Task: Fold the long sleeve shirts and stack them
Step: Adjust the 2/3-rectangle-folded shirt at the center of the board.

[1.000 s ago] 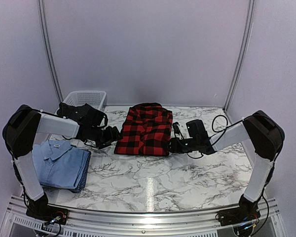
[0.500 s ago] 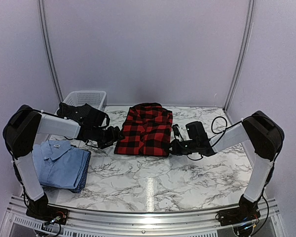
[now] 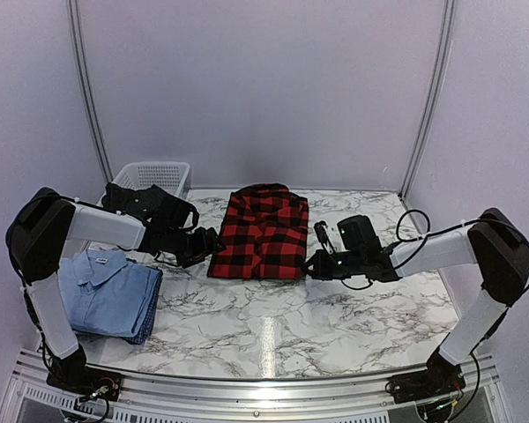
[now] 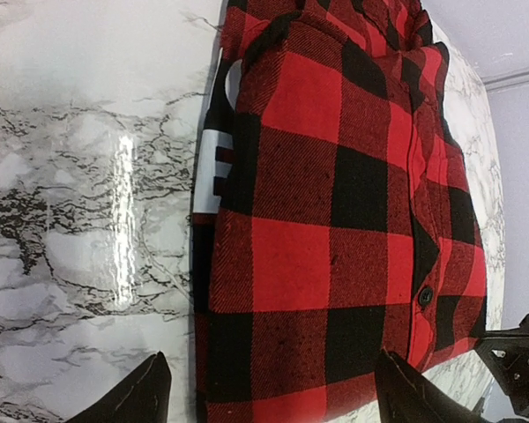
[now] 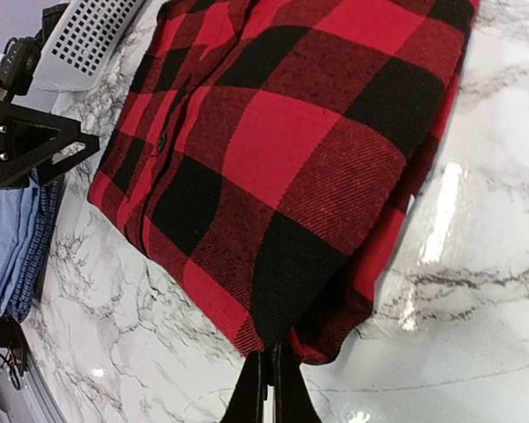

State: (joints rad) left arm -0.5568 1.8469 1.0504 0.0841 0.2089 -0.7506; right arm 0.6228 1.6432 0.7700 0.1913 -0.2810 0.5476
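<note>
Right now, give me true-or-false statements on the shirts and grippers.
1. The red-and-black check flannel shirt lies folded on the marble table. True.
2. The light blue collared shirt is stacked on the flannel. False: it lies apart, near the table's left edge.
3. The left gripper is shut. False: it is open, straddling the flannel's edge.
4. The right gripper is shut at the flannel's near right corner. True.
</note>
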